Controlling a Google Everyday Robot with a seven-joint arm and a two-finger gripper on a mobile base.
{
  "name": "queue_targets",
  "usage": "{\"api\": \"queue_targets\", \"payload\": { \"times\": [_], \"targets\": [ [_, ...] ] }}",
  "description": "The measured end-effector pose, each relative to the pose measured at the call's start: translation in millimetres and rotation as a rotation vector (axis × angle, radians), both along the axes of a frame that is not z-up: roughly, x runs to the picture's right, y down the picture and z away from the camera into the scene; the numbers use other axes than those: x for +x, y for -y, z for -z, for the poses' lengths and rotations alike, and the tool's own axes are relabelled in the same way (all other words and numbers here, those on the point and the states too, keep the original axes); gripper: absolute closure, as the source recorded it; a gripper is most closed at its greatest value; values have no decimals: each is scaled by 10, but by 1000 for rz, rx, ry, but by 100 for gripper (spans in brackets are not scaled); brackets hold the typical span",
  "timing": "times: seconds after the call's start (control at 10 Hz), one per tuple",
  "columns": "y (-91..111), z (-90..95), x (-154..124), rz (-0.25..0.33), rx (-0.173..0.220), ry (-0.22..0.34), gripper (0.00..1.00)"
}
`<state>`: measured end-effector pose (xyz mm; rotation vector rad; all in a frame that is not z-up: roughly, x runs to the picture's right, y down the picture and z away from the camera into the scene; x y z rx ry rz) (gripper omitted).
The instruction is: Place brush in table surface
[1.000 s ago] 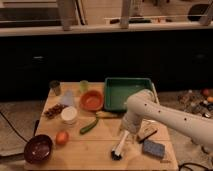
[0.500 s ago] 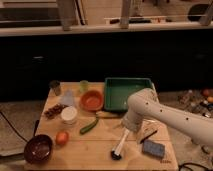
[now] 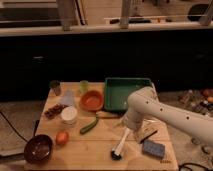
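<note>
The brush (image 3: pixel 120 145) lies flat on the table surface (image 3: pixel 90 150) near the front, its pale handle pointing up toward the arm and its black bristle head (image 3: pixel 116 155) nearest the front edge. My gripper (image 3: pixel 126 126) hangs at the end of the white arm, directly over the top end of the handle. It is open, and the brush rests on the wood on its own. The arm's wrist hides most of the fingers.
A green tray (image 3: pixel 127 92) sits at the back. An orange bowl (image 3: pixel 91 100), a cucumber (image 3: pixel 89 125), a white cup (image 3: pixel 69 115), an orange fruit (image 3: pixel 62 137) and a dark bowl (image 3: pixel 39 148) are to the left. A blue-grey sponge (image 3: pixel 153 148) lies at the front right.
The arm has edged slightly upward. The brush stays in the same spot on the table.
</note>
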<state>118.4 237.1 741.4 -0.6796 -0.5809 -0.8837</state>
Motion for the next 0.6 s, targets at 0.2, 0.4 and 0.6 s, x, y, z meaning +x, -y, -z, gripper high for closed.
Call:
{"api": "queue_targets", "payload": {
  "times": [0.2, 0.4, 0.6],
  "targets": [
    [5, 5, 17, -1, 3, -1, 20],
    [7, 3, 5, 1, 3, 0, 20],
    [7, 2, 7, 0, 3, 0, 20]
  ]
}}
